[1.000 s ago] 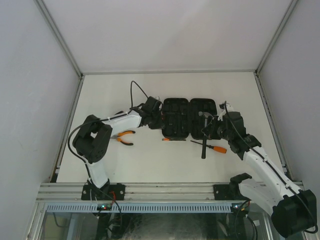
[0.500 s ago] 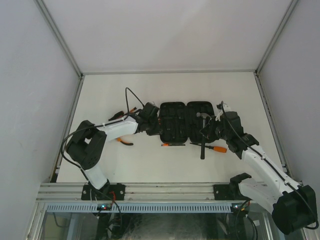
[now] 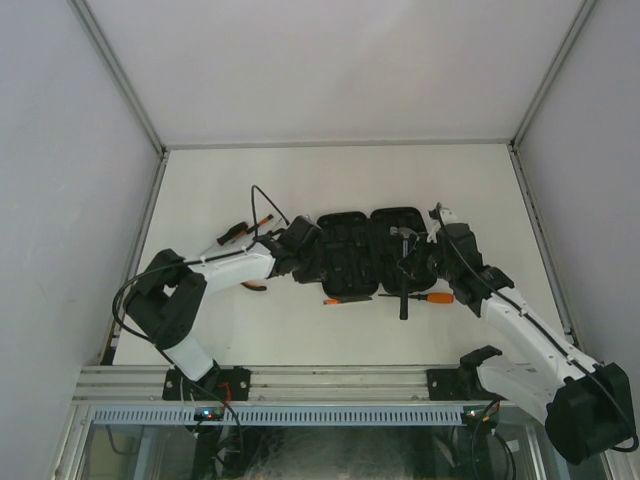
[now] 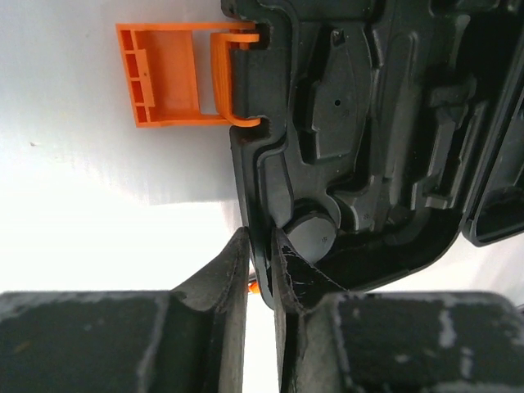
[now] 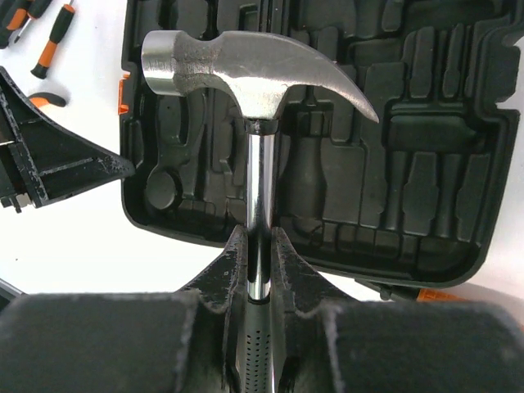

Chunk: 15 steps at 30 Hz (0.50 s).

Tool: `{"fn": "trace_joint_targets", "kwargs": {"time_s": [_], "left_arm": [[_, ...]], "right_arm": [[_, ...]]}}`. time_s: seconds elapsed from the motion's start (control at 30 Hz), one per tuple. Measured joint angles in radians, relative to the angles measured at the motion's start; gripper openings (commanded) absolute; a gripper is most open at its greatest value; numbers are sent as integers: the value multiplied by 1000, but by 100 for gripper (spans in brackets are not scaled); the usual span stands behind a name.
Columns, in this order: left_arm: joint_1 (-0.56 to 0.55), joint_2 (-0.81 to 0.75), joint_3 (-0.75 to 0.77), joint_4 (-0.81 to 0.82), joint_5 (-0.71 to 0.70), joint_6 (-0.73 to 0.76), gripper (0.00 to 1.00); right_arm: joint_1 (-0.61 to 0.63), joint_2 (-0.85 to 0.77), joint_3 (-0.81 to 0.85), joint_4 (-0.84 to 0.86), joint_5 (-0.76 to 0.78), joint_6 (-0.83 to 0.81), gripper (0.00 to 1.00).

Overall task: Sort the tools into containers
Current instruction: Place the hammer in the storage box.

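White shells cover the long links of the left arm (image 3: 228, 265) and right arm (image 3: 525, 335), with bulky black joint housings and thin black cables (image 3: 262, 198) looping loose; the left gripper (image 4: 260, 237) and right gripper (image 5: 259, 237) have matte black, scuffed fingers (image 4: 217, 282)

Bright even light w/ glare on table (image 4: 98, 217), fingers (image 4: 219, 282) blurry.

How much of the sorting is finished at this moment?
Done: nothing; the case has empty slots. In hand: the right end effector grips the hammer over it; the left end effector pinches its rim. Left: screwdrivers, orange screwdriver, pliers.
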Motion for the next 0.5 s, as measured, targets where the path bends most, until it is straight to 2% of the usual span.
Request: {"fn": "trace_joint_targets", "kwargs": {"time_s": [0.3,0.5], "left_arm": [[-16,-7,0,-21,13,7,43],[-16,-71,6,-57,-21,37,47]], "right_arm": [[21,76,29,0,4,-2,0],[75,140,117,-3,50,-8,0]]}}
